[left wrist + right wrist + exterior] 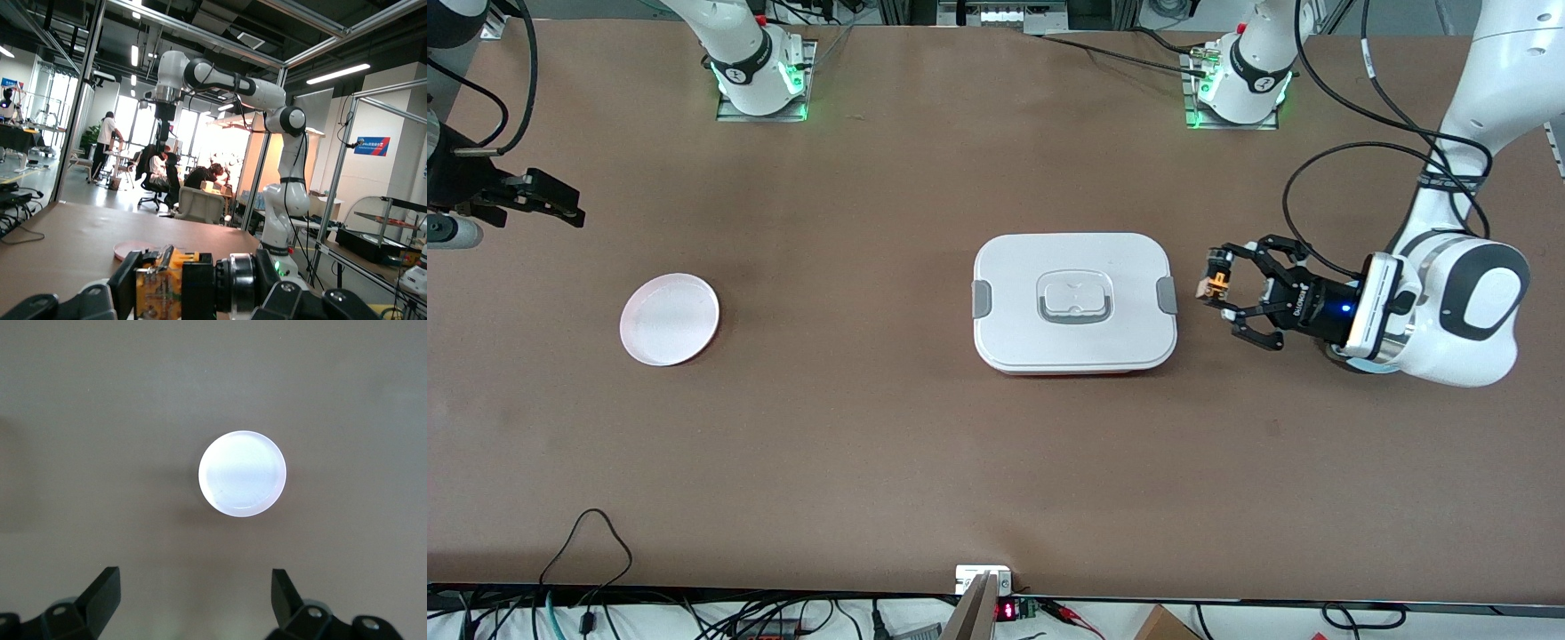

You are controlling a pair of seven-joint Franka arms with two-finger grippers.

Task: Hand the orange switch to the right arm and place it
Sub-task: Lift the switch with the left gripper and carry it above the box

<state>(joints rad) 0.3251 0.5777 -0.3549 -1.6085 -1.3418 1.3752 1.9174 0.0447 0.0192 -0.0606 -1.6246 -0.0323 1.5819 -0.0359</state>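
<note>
The orange switch (1215, 284) is a tiny orange block with a black head. My left gripper (1221, 292) is shut on it, hanging in the air over the table beside the white lidded box (1074, 302). The left wrist view shows the switch (159, 288) clamped between the black pads (124, 283). My right gripper (560, 203) stands open and holds nothing, high over the table at the right arm's end. Its fingertips (100, 587) frame bare table close to the pink plate (242, 473). The right arm (233, 80) also shows in the left wrist view.
The pink plate (669, 318) lies on the brown table toward the right arm's end. The white box with grey latches sits mid-table. Both arm bases (758, 76) stand along the table edge farthest from the front camera. Cables (587, 542) trail at the near edge.
</note>
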